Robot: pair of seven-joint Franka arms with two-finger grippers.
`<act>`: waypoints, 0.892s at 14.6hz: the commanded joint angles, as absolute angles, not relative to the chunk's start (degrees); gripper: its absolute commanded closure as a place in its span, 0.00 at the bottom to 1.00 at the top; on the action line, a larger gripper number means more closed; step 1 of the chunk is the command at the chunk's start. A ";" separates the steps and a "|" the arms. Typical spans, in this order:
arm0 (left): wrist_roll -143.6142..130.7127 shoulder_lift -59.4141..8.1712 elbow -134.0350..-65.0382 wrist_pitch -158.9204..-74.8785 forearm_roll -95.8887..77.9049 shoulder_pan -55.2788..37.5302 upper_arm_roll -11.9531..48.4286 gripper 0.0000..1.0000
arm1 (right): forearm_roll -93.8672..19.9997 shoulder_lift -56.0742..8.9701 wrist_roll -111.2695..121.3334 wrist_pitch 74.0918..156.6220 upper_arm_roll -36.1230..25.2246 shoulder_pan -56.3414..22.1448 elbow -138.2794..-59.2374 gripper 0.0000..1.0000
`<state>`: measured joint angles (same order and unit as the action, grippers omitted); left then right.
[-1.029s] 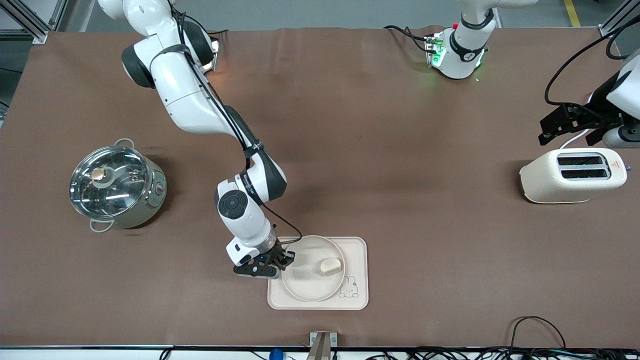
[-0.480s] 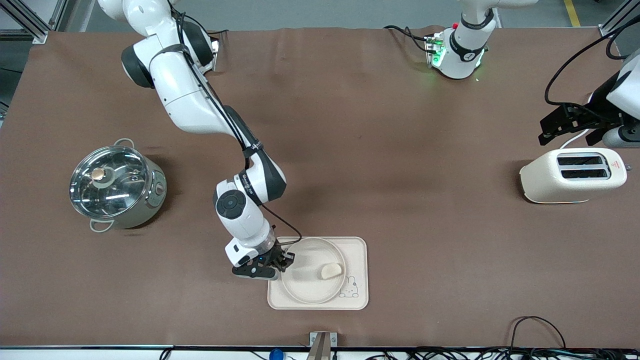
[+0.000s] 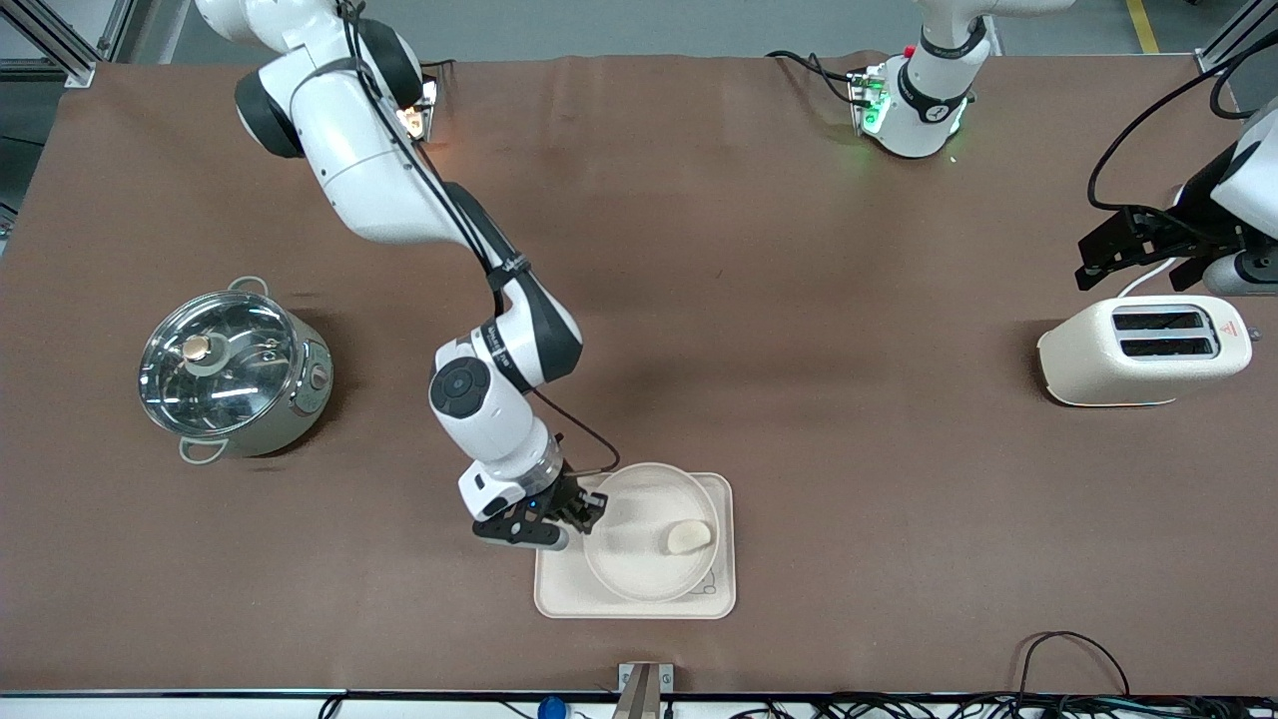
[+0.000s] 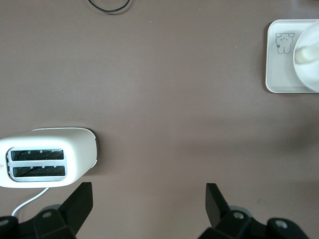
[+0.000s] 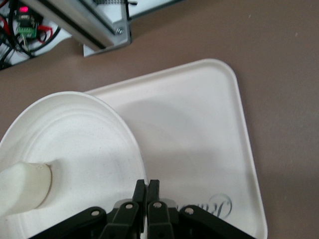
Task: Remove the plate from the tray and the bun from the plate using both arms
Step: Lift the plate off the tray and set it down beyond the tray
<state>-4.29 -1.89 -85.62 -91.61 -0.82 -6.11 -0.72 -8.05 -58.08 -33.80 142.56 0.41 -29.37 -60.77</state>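
Observation:
My right gripper is shut on the rim of the round cream plate, at its edge toward the right arm's end. It holds the plate tilted just over the rectangular tray. The pale half-moon bun lies in the plate, at its edge toward the left arm's end. In the right wrist view the right gripper pinches the plate's rim, with the bun inside and the tray beneath. My left gripper waits open and empty over the toaster; it also shows in the left wrist view.
A cream toaster stands at the left arm's end of the table and shows in the left wrist view. A steel pot with a glass lid stands at the right arm's end. Cables run along the table's near edge.
The right gripper has lifted and carried the plate with the bun toward the left arm's end, so it now covers most of the rabbit drawing. The left arm has not moved.

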 commanded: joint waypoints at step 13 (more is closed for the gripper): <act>-3.25 -1.76 -85.60 -91.32 -0.09 -6.06 -0.70 0.00 | -10.90 -31.38 -34.19 172.17 4.22 -33.75 -117.41 1.00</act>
